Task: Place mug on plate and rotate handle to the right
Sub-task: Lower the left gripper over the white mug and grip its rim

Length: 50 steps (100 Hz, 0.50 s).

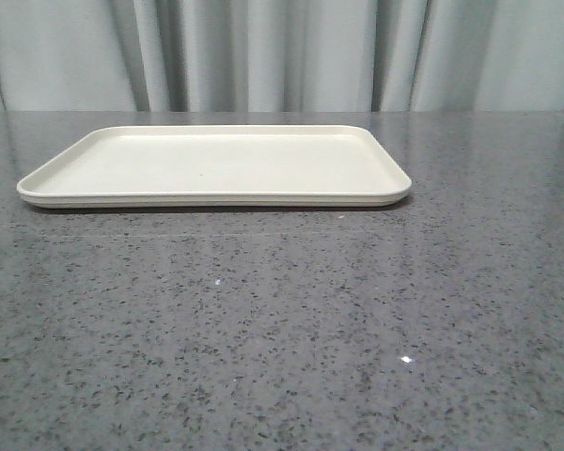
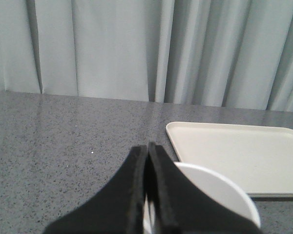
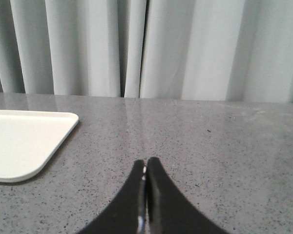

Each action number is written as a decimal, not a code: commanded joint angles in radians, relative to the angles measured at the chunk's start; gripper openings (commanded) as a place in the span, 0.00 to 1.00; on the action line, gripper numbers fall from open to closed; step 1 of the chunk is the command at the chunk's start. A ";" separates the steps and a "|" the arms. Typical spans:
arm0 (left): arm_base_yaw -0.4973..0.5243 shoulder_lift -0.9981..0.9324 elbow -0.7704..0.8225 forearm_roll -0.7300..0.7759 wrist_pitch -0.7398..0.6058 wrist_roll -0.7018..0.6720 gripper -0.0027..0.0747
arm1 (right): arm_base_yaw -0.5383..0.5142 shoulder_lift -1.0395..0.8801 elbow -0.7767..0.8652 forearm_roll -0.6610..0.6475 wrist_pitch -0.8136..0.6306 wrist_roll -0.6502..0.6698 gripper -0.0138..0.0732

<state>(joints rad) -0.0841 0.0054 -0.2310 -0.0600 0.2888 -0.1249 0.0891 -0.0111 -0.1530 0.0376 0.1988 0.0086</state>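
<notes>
The cream plate (image 1: 216,199) lies flat at the back middle of the table and nothing is on it. It also shows in the left wrist view (image 2: 234,146) and in the right wrist view (image 3: 19,141). The white mug (image 2: 219,190) shows only in the left wrist view, as part of its rim just beyond my left fingers and short of the plate's near corner. Its handle and face are hidden. My left gripper (image 2: 147,146) is shut, its jaws together over the mug's edge. My right gripper (image 3: 146,162) is shut and empty over bare table beside the plate. Neither gripper shows in the front view.
The grey speckled tabletop (image 1: 282,329) stretches from the plate to the near edge. Pale curtains (image 1: 282,56) hang behind the table's far edge.
</notes>
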 commanded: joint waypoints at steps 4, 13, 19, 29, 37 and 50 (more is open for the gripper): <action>0.000 0.081 -0.137 -0.012 0.063 -0.009 0.01 | -0.005 0.005 -0.130 0.005 0.044 -0.003 0.08; 0.000 0.164 -0.213 -0.014 0.124 -0.009 0.01 | -0.005 0.055 -0.215 0.005 0.123 -0.003 0.08; 0.000 0.225 -0.273 -0.033 0.162 -0.009 0.01 | -0.005 0.103 -0.275 0.005 0.172 -0.003 0.08; 0.000 0.322 -0.372 -0.071 0.245 -0.009 0.01 | -0.005 0.201 -0.372 0.005 0.274 -0.003 0.08; 0.000 0.393 -0.453 -0.089 0.327 -0.009 0.01 | -0.005 0.290 -0.450 0.005 0.362 -0.003 0.08; 0.000 0.490 -0.559 -0.104 0.429 -0.009 0.01 | -0.005 0.408 -0.579 0.005 0.462 -0.003 0.08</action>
<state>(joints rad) -0.0841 0.4335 -0.7045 -0.1392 0.7195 -0.1267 0.0891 0.3247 -0.6380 0.0376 0.6679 0.0086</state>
